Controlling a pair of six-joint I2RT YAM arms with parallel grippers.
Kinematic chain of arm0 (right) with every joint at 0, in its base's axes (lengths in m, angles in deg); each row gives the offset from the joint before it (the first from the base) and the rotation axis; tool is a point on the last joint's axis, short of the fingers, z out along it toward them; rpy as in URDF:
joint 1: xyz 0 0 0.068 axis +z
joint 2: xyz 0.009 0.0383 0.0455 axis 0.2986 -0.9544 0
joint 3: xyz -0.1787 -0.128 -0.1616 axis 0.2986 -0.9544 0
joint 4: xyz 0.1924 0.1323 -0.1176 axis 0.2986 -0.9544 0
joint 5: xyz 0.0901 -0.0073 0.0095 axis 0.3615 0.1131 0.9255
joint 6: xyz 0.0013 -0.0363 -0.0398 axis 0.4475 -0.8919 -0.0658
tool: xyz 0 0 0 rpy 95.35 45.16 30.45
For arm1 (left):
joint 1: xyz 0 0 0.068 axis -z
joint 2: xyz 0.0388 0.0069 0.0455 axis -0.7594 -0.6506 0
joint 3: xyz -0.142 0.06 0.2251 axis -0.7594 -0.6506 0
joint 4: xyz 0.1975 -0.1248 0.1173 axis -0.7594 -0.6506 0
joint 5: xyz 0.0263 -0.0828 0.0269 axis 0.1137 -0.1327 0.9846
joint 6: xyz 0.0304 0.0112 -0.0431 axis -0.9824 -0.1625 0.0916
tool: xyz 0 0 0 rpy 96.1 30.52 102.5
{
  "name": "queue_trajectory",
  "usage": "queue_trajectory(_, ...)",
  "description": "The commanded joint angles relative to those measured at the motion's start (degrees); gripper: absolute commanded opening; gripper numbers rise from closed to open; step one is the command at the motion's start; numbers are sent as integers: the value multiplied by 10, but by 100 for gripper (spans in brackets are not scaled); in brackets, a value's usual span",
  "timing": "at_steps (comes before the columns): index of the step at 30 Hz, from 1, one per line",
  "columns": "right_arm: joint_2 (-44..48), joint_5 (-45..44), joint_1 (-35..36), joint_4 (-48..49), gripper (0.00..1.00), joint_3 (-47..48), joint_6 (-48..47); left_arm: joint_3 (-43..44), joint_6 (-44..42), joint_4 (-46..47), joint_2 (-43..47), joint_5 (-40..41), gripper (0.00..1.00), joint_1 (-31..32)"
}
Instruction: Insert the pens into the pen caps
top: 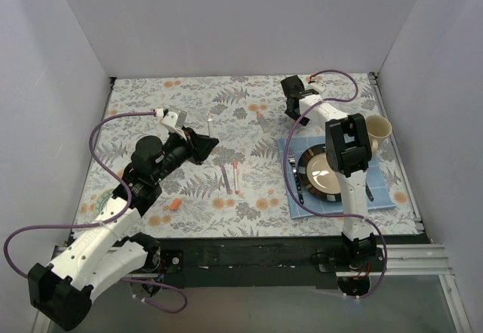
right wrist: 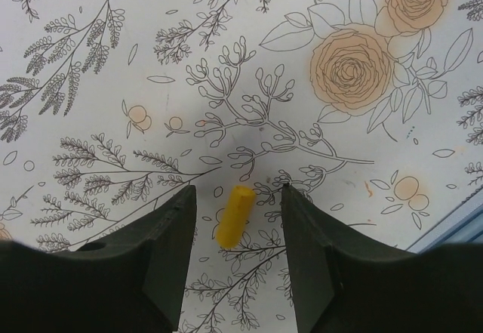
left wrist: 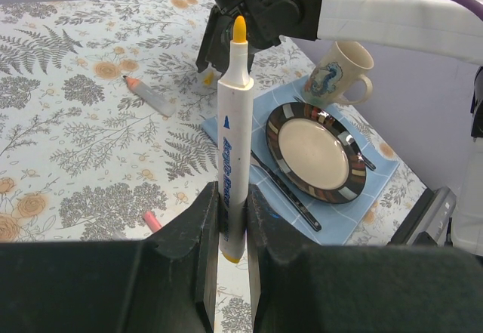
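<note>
My left gripper (left wrist: 232,220) is shut on a whitish pen (left wrist: 234,144) with a yellow tip, held upright above the table; both also show in the top view, the gripper (top: 204,146) and the pen (top: 208,125). My right gripper (right wrist: 238,197) is open and low over the cloth, its jaws on either side of a yellow cap (right wrist: 234,214) that lies flat, touching neither. In the top view this gripper (top: 293,110) hides the cap. A purple pen (top: 226,178) and a whitish pen with a pink end (top: 235,176) lie mid-table. An orange cap (top: 175,205) lies front left.
A blue napkin (top: 377,197) at the right carries a striped plate (top: 306,168) with dark cutlery (top: 296,182) beside it, and a mug (top: 379,129) stands behind. A small whitish piece with a pink-orange tip (left wrist: 151,97) lies on the cloth. White walls enclose the table.
</note>
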Motion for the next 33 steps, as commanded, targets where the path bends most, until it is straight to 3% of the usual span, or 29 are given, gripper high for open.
queue_trajectory(1, -15, -5, -4, -14, 54, 22, -12, -5, -7, 6, 13, 7, 0, 3)
queue_trajectory(4, -13, 6, -3, -21, 40, 14, -19, -5, -7, 6, 14, 8, 0, 3)
queue_trajectory(14, 14, 28, 19, -31, 35, -18, -93, -4, -9, 2, 15, 19, 0, 3)
queue_trajectory(25, 72, 83, 48, 46, 1, -108, -170, -8, -13, -2, 34, 51, 0, 3)
queue_trajectory(33, 182, 109, 90, 105, 1, -197, -244, -12, -13, -5, 48, 83, 0, 3)
